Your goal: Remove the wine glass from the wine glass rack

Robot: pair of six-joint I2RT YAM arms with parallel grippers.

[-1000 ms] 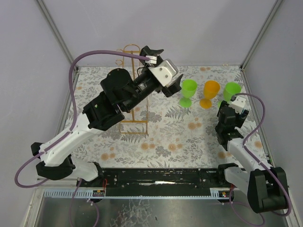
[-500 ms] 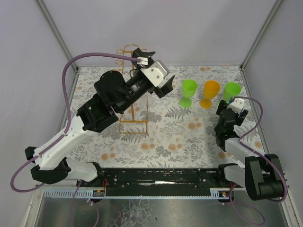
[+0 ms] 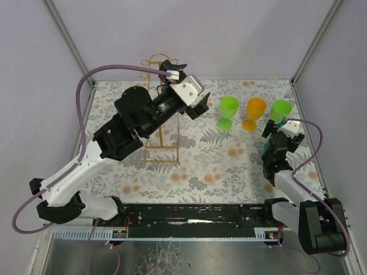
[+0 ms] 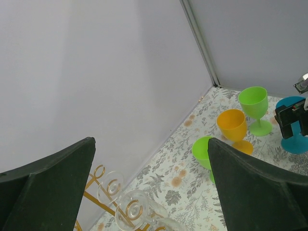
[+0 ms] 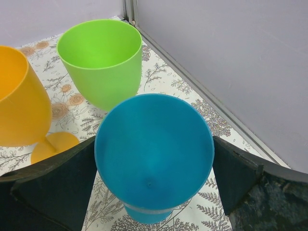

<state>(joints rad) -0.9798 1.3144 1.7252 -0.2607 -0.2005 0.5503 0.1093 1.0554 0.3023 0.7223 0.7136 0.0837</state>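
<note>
The gold wire wine glass rack [image 3: 162,146] stands at the back left of the table. In the left wrist view its curled hooks [image 4: 98,201] carry clear wine glasses [image 4: 134,209] hanging upside down, their round feet facing me. My left gripper [image 4: 151,190] hovers open above the rack's top, touching nothing. Over at the right, my right gripper [image 5: 154,178] is open, with one finger on each side of a blue glass [image 5: 154,149] that stands upright on the table. From the top view that glass is mostly hidden under the right gripper [image 3: 281,136].
A green glass [image 3: 228,110], an orange glass [image 3: 256,110] and a second green glass [image 3: 281,109] stand in a row at the back right, close to the blue one. Grey walls close in the floral table [image 3: 212,172] at the back and on both sides.
The left gripper has drawn back to the left, nearer the rack's top, then held still. The right wrist has shifted slightly over the blue glass.
</note>
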